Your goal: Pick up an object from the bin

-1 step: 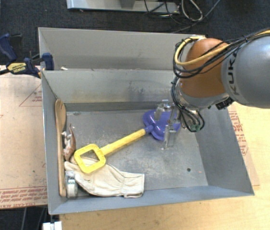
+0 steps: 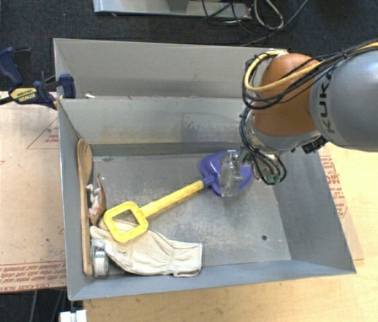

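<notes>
Gripper, grip state indeterminate, stands over purple blade of toy shovel, yellow handle running lower-left

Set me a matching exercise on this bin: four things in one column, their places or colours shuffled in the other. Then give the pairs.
1. toy shovel
2. glove
3. wooden spoon
4. gripper

a. along the left wall of the bin
b. cream, in the bin's lower-left part
c. over the purple blade
d. yellow handle, lying across the floor

Pairs: 1-d, 2-b, 3-a, 4-c
</notes>
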Tool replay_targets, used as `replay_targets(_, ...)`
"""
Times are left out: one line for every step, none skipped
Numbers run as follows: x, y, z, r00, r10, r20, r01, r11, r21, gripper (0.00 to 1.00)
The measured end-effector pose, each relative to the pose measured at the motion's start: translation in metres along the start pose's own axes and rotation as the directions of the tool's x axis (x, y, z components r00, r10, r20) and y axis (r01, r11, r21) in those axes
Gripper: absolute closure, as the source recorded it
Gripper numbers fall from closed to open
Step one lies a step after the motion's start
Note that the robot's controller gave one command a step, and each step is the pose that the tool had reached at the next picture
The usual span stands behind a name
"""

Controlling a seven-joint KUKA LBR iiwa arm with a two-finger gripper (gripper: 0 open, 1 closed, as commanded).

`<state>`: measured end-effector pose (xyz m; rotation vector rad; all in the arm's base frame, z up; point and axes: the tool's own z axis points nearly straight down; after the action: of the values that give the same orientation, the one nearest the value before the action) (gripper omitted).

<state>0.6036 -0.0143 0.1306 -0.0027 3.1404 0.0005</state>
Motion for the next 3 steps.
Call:
replay_targets(0.0, 0.0, 0.0, 1.0, 0.0, 0.0, 0.0, 1.0, 0.0, 1.0)
replay_targets(-0.032, 0.055, 0.062, 0.995, -0.103, 0.003, 0.103, 0.995, -0.002, 0.0)
replay_targets(-0.032, 0.052, 0.059, 0.995, -0.1, 0.003, 0.1, 0.995, -0.001, 1.0)
